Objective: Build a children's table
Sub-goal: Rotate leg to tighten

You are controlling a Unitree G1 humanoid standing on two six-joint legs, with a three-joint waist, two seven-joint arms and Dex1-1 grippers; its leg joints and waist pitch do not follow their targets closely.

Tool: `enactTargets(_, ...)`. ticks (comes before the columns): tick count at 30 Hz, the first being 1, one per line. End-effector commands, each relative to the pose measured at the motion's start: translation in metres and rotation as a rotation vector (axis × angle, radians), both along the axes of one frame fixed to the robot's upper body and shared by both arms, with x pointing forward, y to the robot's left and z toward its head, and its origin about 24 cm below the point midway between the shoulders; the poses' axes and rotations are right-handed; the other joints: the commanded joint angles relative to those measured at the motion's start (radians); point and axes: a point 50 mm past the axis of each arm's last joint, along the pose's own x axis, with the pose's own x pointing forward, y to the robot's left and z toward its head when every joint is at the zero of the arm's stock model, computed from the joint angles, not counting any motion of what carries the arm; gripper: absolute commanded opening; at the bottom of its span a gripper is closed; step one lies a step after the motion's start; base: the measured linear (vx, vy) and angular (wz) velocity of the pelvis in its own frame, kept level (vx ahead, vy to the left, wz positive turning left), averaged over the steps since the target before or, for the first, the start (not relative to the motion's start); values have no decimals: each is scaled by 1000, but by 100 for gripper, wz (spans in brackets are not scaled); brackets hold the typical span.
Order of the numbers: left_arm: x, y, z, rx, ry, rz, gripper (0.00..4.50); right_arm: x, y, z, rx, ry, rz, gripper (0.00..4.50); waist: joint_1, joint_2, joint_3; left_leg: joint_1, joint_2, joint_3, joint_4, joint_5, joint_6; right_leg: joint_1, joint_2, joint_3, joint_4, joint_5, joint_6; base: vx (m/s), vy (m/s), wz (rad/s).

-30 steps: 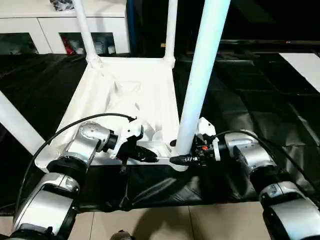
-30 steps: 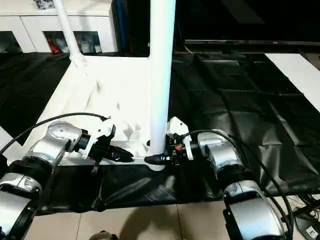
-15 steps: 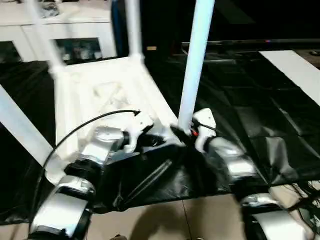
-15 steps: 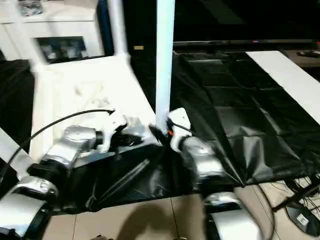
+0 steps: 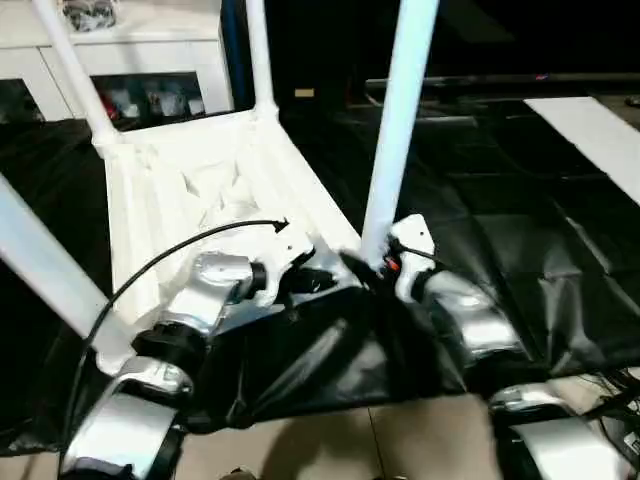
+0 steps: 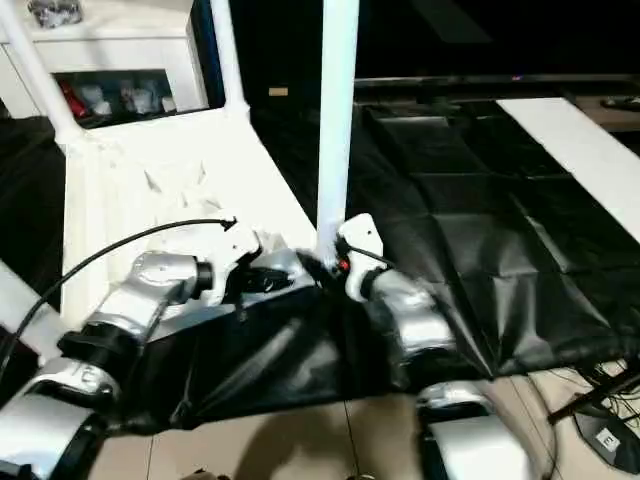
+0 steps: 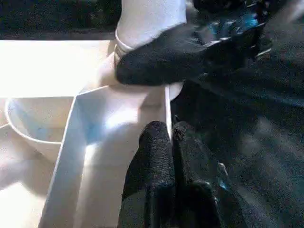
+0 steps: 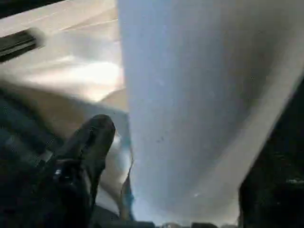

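Observation:
The white children's table lies upside down, its ribbed underside (image 5: 200,190) facing up on a black sheet. Legs stand in its corner sockets: far left (image 5: 70,70), far right (image 5: 258,55), near left (image 5: 45,265) and near right (image 5: 395,130). My left gripper (image 5: 322,280) sits at the near rim, and in the left wrist view its fingers (image 7: 154,147) are pressed together on that thin rim wall (image 7: 167,107). My right gripper (image 5: 362,266) clasps the base of the near right leg (image 8: 190,95), one finger (image 8: 92,137) lying against its side.
The black sheet (image 5: 520,230) covers the floor and is bunched below the table's near edge. A white glass-door cabinet (image 5: 130,60) stands behind. A white panel (image 5: 590,125) lies at the far right. Bare tiles (image 5: 330,450) show by my body.
The whole picture has shifted. Against the black sheet the table now lies skewed, its near right corner swung away, and the sheet has bunched up. Both grippers kept their hold.

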Motion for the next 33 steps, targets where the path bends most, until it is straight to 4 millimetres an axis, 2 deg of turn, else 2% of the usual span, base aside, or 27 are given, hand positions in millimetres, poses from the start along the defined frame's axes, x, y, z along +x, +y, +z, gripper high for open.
enactTargets(1, -9, -8, -5, 19, 31, -115, 0, -9, 15, -1, -3, 22, 190, 420, 9, 1, -71, 0, 18, 10, -51, -202, 81, 53, -39, 30, -42, -101, -260, 53, -5, -1)
enactTargets(2, -9, -7, -5, 18, 32, -120, 0, -9, 14, 0, -7, 23, 200, 426, 11, 0, -71, 0, 17, 11, -49, -193, 85, 54, -40, 30, -39, -80, -268, 0, 0, 0)
enactTargets(3, -9, -2, 0, 2, 40, -158, 0, -11, 6, 2, -47, 29, 286, 426, 15, -3, -72, 4, 17, 13, -47, -185, 94, 53, -40, 29, -37, -58, -282, 0, 0, 0)
enactTargets(4, -9, -1, 1, -3, 43, -167, 0, -11, 4, 2, -57, 30, 306, 426, 18, -1, -72, 5, 18, 14, -45, -183, 100, 53, -40, 29, -35, -51, -292, 0, 0, 0)
enactTargets(6, -9, 2, 5, -7, 46, -201, 0, -12, -1, 5, -72, 42, 368, 426, 21, -1, -73, 3, 19, 12, -45, -183, 102, 55, -41, 28, -34, -64, -293, 0, 0, 0)
enactTargets(8, -10, 5, 7, -8, 55, -236, 0, -13, -5, 7, -74, 64, 431, 426, 23, -1, -70, 5, 21, 13, -47, -199, 99, 52, -42, 28, -37, -83, -294, 0, 0, 0)
enactTargets(9, -11, 8, 9, -9, 75, -278, 0, -14, -9, 10, -86, 93, 498, 410, 24, -3, -69, 5, 22, 12, -48, -214, 95, 52, -42, 28, -38, -107, -291, 0, 0, 0)
enactTargets(12, -12, 10, 11, -9, 87, -305, 0, -15, -12, 11, -95, 114, 538, 389, 31, -2, -67, 8, 24, 12, -50, -243, 80, 48, -44, 29, -41, -152, -284, 0, 0, 0)
enactTargets(16, -14, 15, 13, 4, 103, -356, 0, -14, -16, 15, -105, 142, 595, 354, 35, -5, -66, 7, 24, 11, -51, -249, 65, 48, -47, 30, -41, -175, -278, 0, 0, 0)
enactTargets(25, -15, 19, 13, 24, 125, -391, 0, -18, -13, 15, -117, 169, 682, 276, 40, -6, -69, 5, 23, 11, -47, -215, 73, 50, -48, 30, -35, -143, -282, 0, 0, 0)
enactTargets(33, -15, 18, 11, 23, 113, -359, 0, -19, -10, 12, -95, 162, 674, 262, 43, -7, -67, 4, 23, 10, -47, -232, 60, 49, -48, 30, -36, -181, -271, 0, 0, 0)
